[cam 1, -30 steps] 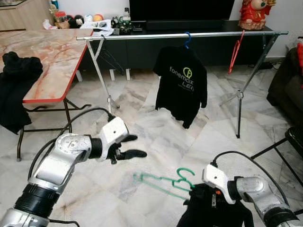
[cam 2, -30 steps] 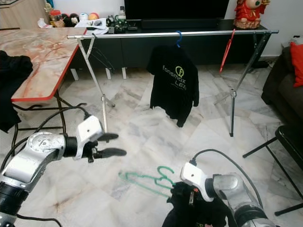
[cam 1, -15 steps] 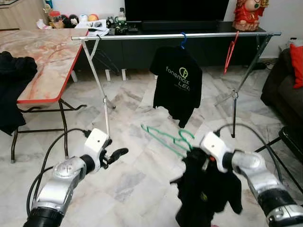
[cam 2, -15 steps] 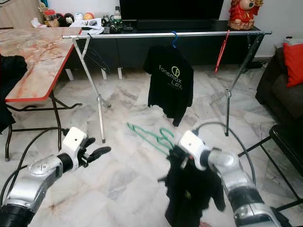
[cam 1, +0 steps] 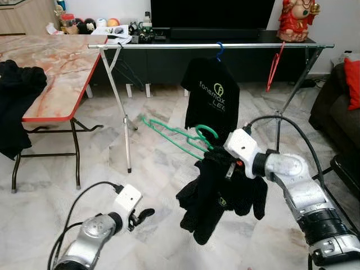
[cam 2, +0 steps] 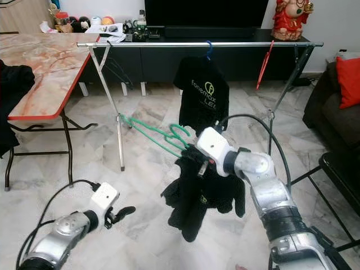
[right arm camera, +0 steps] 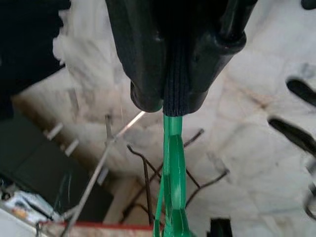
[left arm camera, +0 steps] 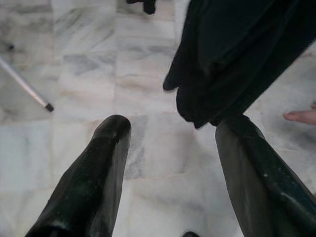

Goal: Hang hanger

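Note:
My right gripper (cam 1: 223,162) is shut on the neck of a green hanger (cam 1: 171,131) that carries a black garment (cam 1: 216,191). It holds them in mid-air, below and in front of the silver clothes rail (cam 1: 169,45). In the right wrist view the fingers (right arm camera: 140,59) clamp the dark collar with the green hanger (right arm camera: 173,148) sticking out beyond them. A black logo T-shirt (cam 1: 211,93) on a blue hanger and a bare red hanger (cam 1: 274,64) hang on the rail. Low at my left, the left gripper (cam 1: 144,215) is open and holds nothing.
A marble-topped table with a red edge (cam 1: 53,115) stands at the left with black clothes (cam 1: 17,101) draped on it. A dark sofa (cam 1: 337,101) and a black stool (cam 1: 347,167) are at the right. A person's bare foot (left arm camera: 301,116) rests on the floor nearby.
My right gripper has lifted the green hanger and black garment from near the floor up towards the rail. My left arm has dropped low and drawn back.

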Available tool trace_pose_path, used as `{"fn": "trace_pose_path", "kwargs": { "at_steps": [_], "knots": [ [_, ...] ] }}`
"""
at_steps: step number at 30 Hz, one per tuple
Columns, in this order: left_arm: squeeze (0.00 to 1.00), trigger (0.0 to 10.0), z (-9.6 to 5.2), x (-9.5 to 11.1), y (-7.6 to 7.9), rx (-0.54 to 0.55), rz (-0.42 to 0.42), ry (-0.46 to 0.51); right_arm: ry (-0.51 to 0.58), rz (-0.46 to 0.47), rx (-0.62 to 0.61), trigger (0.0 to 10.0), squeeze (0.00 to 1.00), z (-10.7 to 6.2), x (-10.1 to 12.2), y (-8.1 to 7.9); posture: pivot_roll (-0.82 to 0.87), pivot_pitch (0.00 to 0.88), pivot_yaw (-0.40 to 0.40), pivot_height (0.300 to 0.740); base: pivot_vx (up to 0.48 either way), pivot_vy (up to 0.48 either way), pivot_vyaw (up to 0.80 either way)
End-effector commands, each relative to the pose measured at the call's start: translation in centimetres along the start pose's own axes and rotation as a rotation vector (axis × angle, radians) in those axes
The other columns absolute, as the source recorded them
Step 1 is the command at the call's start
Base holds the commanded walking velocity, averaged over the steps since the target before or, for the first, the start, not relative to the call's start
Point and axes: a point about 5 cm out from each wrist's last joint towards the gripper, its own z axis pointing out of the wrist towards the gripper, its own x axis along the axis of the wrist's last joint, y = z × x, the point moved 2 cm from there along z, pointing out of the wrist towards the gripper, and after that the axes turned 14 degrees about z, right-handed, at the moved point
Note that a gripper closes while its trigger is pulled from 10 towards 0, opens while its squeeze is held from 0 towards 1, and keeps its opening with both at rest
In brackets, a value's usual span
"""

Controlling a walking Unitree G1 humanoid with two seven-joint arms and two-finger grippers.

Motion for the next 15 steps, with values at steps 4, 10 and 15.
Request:
{"fn": "trace_pose_path", "kwargs": {
  "at_steps": [4, 10, 15],
  "knots": [
    [0.00, 10.0, 0.4, -0.5, 0.8, -0.038, 0.095, -0.027, 0.055, -0.024, 0.015, 0.0, 0.00, 1.0, 2.5, -0.6, 0.04, 0.053, -0.044, 0.740, 0.000, 0.000, 0.00],
    [0.00, 10.0, 0.9, 0.0, 1.5, -0.083, 0.128, -0.006, 0.109, -0.001, 0.048, 0.0, 0.00, 3.1, 4.4, -2.3, 0.05, 0.062, -0.054, 0.740, 0.000, 0.000, 0.00],
    [0.00, 10.0, 1.0, -0.1, 1.5, -0.085, 0.130, -0.007, 0.136, 0.022, 0.068, 0.0, 0.00, 4.5, 5.3, -3.7, 0.05, 0.068, -0.058, 0.740, 0.000, 0.000, 0.00]
  ]
}}
